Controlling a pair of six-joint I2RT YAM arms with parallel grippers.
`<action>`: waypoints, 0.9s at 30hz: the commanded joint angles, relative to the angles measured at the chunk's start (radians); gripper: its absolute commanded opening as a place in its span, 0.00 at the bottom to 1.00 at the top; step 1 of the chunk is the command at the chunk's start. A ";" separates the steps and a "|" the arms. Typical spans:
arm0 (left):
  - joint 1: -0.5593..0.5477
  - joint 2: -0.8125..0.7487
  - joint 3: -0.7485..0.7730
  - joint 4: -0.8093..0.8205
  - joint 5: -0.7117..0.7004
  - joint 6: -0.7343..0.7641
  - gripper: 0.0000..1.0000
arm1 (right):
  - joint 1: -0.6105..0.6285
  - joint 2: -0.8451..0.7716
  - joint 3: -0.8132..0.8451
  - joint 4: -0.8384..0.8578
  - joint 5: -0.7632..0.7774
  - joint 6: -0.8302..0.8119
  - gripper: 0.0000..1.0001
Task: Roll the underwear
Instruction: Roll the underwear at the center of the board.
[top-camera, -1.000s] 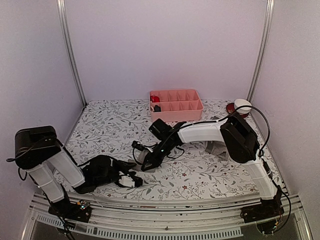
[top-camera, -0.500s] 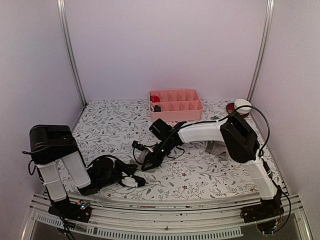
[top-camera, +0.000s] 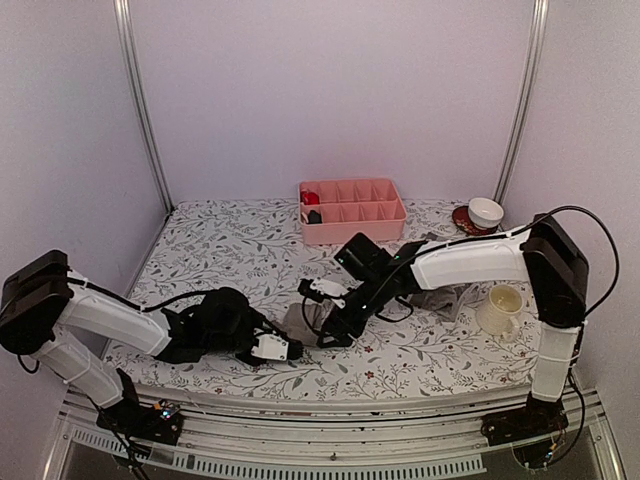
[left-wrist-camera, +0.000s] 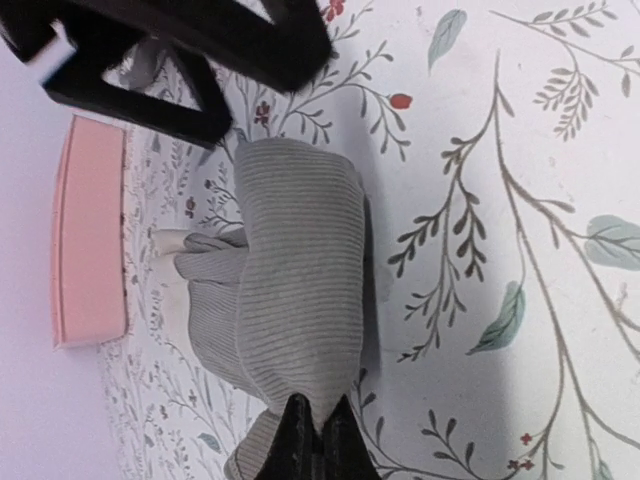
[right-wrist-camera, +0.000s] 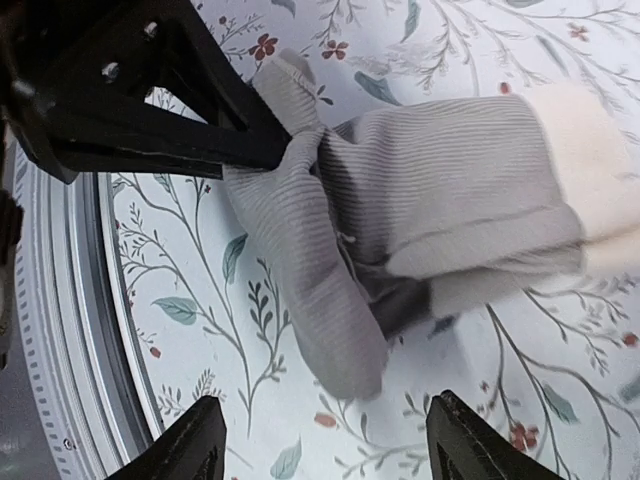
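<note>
- The briefs (left-wrist-camera: 295, 290) lie bunched by the tabletop's (top-camera: 220, 250) near edge — pale waistband (right-wrist-camera: 585, 150) toward the far edge, long axis unclear.
- Your left hand (left-wrist-camera: 318, 440) pinches their near end; your right hand (right-wrist-camera: 330, 440) hovers spread above.

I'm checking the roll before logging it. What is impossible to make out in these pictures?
- Top view: second grey garment mostly hidden under the right arm.
- Top view: pink tray contents too small to name.
- Left wrist view: left fingers, pinching the briefs, cut off by the bottom edge.
</note>
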 joint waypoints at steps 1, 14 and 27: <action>-0.007 0.009 0.086 -0.376 0.099 -0.141 0.00 | 0.031 -0.206 -0.175 0.125 0.196 0.023 0.75; 0.106 0.143 0.337 -0.698 0.367 -0.253 0.00 | 0.393 -0.456 -0.519 0.461 0.784 -0.271 0.79; 0.258 0.334 0.576 -0.982 0.687 -0.222 0.00 | 0.428 -0.075 -0.329 0.666 0.986 -0.683 0.68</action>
